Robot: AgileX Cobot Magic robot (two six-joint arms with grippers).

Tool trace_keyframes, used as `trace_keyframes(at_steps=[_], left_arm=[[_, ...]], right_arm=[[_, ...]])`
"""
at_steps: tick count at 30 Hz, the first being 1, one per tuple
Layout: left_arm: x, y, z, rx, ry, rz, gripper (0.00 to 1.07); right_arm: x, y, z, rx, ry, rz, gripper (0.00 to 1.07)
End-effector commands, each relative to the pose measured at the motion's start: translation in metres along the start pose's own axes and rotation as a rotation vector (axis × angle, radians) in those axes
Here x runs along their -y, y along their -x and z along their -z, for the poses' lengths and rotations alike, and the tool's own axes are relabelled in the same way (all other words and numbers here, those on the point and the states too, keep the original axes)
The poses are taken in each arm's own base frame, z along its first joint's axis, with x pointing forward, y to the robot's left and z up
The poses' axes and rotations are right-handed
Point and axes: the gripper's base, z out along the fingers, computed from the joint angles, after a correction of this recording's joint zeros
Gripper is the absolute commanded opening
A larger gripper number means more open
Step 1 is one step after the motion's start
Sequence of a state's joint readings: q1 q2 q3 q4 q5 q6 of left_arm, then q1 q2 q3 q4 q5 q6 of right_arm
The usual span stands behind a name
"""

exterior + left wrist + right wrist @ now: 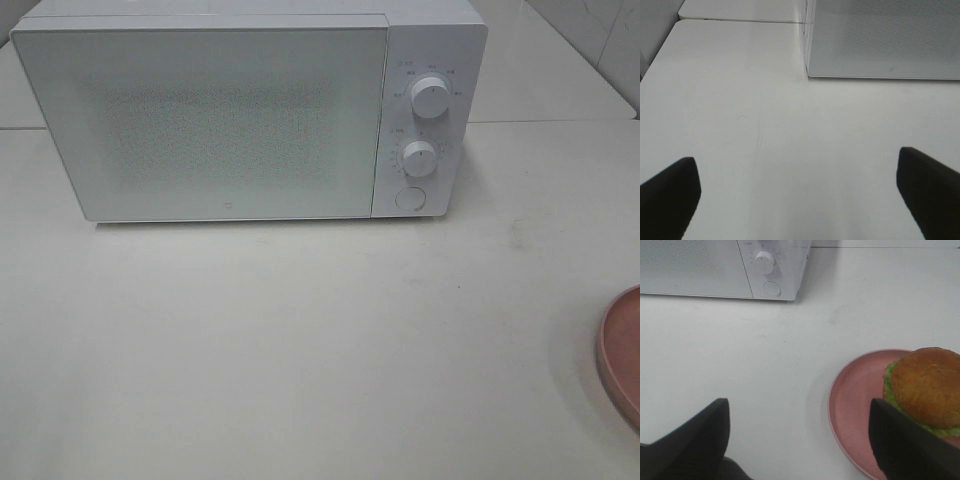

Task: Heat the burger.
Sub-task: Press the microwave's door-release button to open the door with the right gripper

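Observation:
The burger (926, 386), with a golden-brown bun and a frill of green lettuce, sits on a pink plate (855, 405) in the right wrist view. My right gripper (797, 440) is open above the table, with one finger over the plate's near rim just short of the burger. The high view shows only the plate's edge (622, 350) at the far right; the burger is out of that view. The white microwave (250, 110) stands at the back with its door shut. My left gripper (797, 195) is open over bare table in front of the microwave (880, 40).
The microwave has two knobs (429, 97) (419, 158) and a round button (409, 197) on its right panel. A seam between two tabletops (740, 20) runs behind the microwave's left corner.

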State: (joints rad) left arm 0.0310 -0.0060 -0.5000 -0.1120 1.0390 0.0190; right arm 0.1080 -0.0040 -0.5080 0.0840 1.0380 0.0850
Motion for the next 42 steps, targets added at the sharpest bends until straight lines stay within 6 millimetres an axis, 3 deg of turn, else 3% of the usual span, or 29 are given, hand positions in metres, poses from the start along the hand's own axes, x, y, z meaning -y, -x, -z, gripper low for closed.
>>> trace_keyframes(at_steps=[1,19,25,42], left_arm=[[0.001,-0.002,0.002,0.018,-0.006,-0.001,1.0],[0.001,-0.002,0.002,0.018,-0.006,-0.001,1.0],[0.001,-0.002,0.002,0.018,-0.006,-0.001,1.0],[0.001,-0.002,0.002,0.018,-0.006,-0.001,1.0]], right_arm=[[0.0,-0.002,0.003,0.025,-0.002,0.008,0.74],[0.0,0.0,0.005,0.037,-0.001,0.009,0.74],[-0.003,0.018,0.008,0.038,-0.001,-0.003,0.74],[-0.003,0.053,-0.032,-0.03,-0.018,-0.02,0.74]])
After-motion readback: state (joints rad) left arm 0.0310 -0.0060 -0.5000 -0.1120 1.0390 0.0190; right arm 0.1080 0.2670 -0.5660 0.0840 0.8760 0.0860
